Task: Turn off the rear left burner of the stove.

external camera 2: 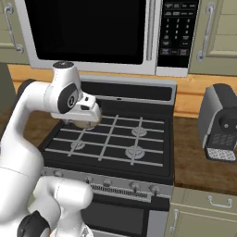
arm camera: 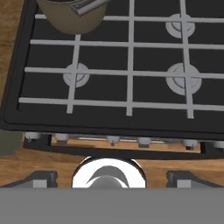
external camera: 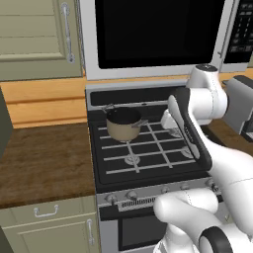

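Wide gas stove (external camera: 148, 148) with black top, pale grid grates and silver front strip, set between brown wooden surface (external camera: 44, 158) on the left and more of the same on the right. Tan saucepan (external camera: 123, 123) with dark interior and grey handle at the rear left of the stove top, sitting right over the rear left burner, so that burner head hidden beneath it. Three other round silver-grey burner heads visible under the grates, e.g. front left (arm camera: 76, 75) in the hand view. Row of small silver knobs (arm camera: 113, 141) along the front strip, nothing touching them. White arm bent over the cooktop, wrist above the middle of the stove, well apart from the knobs. Fingers (arm camera: 111, 178) spread wide, released, holding nothing, dark tips at the bottom corners of the hand view, camera looking down at the stove's front edge. Silver-framed microwave (external camera 2: 92, 32) with black door above the stove. Dark grey coffee machine (external camera 2: 221, 122) on the right surface. Pale green cabinets (external camera: 49, 225) with silver handles below and above.
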